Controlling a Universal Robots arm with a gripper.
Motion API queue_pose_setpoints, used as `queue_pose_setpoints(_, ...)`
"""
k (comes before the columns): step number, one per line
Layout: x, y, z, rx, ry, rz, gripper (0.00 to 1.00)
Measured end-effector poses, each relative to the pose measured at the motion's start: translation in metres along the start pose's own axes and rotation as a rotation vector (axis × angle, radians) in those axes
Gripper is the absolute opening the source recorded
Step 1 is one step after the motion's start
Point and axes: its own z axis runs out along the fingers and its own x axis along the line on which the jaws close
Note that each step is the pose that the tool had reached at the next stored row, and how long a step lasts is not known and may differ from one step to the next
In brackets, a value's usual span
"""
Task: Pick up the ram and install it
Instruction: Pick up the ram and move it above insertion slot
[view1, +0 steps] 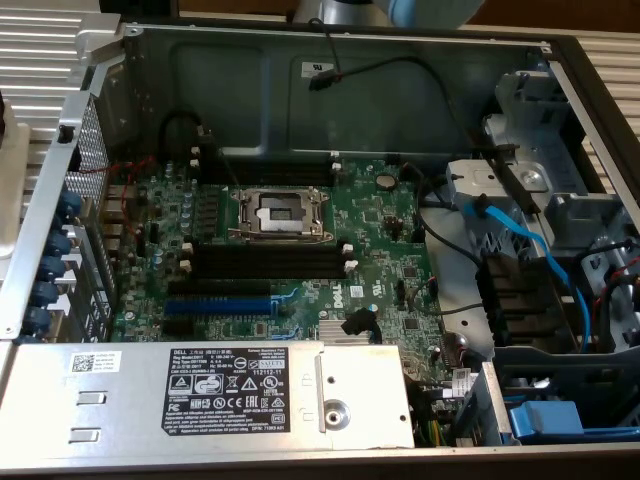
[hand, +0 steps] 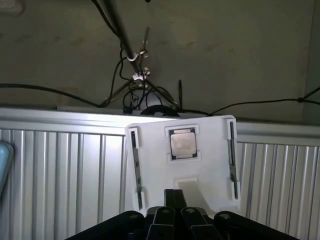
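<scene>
The arm's fingers (hand: 171, 200), pressed together and empty, hover at a white tray's (hand: 210, 135) near edge. Beyond, a ram stick (hand: 136, 167) stands edge-on along each side, processor chip (hand: 182, 143) between. Descending shut would likely knock a stick askew.

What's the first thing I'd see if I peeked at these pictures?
The big green circuit board inside the open computer case, with a shiny metal socket in its middle. In the wrist view, a white tray on a ribbed silver surface holds a square silver chip, just beyond the shut fingers.
</scene>
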Motion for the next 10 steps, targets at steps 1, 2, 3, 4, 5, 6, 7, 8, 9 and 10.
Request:
queue_pose_setpoints(1, 0.001, -0.0004, 0.0019, -0.0002, -0.0001, -0.003, 0.10)
queue_pose_setpoints(2, 0.002, -0.0008, 0.0037, -0.0001, -0.0003, -0.005, 0.10)
queue_pose_setpoints(3, 0.003, -0.0013, 0.0055, -0.0002, -0.0005, -0.008, 0.10)
queue_pose_setpoints(4, 0.004, -0.0018, 0.0073, -0.0003, -0.0005, -0.010, 0.10)
queue_pose_setpoints(5, 0.005, -0.0024, 0.0091, -0.0005, -0.0006, -0.012, 0.10)
queue_pose_setpoints(6, 0.006, -0.0034, 0.0109, -0.0006, -0.0007, -0.014, 0.10)
queue_pose_setpoints(7, 0.006, -0.0046, 0.0127, -0.0008, -0.0007, -0.015, 0.10)
queue_pose_setpoints(8, 0.007, -0.0060, 0.0147, -0.0006, -0.0009, -0.017, 0.10)
queue_pose_setpoints(9, 0.007, -0.0078, 0.0166, -0.0005, -0.0010, -0.018, 0.10)
queue_pose_setpoints(10, 0.007, -0.0098, 0.0185, -0.0007, -0.0010, -0.020, 0.10)
